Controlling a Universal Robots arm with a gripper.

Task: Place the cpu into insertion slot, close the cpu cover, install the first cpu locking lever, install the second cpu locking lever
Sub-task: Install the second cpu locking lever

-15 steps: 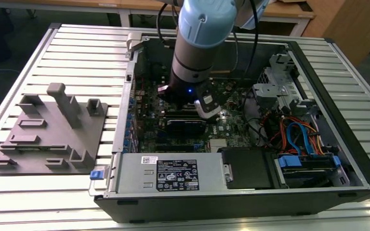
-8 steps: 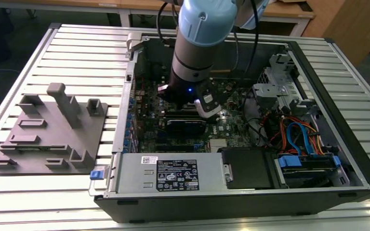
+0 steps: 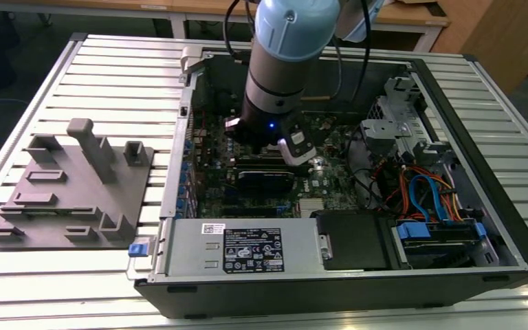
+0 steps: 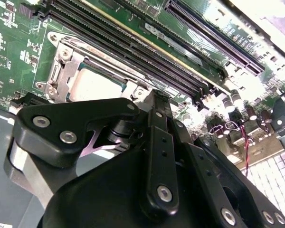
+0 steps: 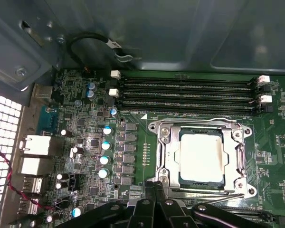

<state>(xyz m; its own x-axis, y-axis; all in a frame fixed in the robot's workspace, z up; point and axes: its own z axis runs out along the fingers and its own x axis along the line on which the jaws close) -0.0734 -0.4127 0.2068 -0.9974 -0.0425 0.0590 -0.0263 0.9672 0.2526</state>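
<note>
The cpu (image 5: 201, 158) lies flat in its socket on the green motherboard, its dull silver top facing up; it is also seen in the second wrist view (image 4: 97, 85). The cpu cover (image 5: 167, 152) lies down around it as a silvery frame (image 4: 69, 64). Thin wire levers run along two opposite edges of the frame (image 5: 199, 120) (image 5: 213, 194). My gripper (image 5: 155, 189) hangs just over the socket's edge beside one lever, its black fingers (image 4: 156, 111) together and holding nothing. In the exterior view the arm (image 3: 278, 75) reaches down into the open computer case.
Memory slots (image 5: 185, 92) run beside the socket. The case walls (image 3: 484, 172) ring the board, with a power supply (image 3: 245, 247) at the front and orange and blue cables (image 3: 429, 192) at the exterior view's right. A grey fixture plate (image 3: 71, 185) lies on the slatted table at the left.
</note>
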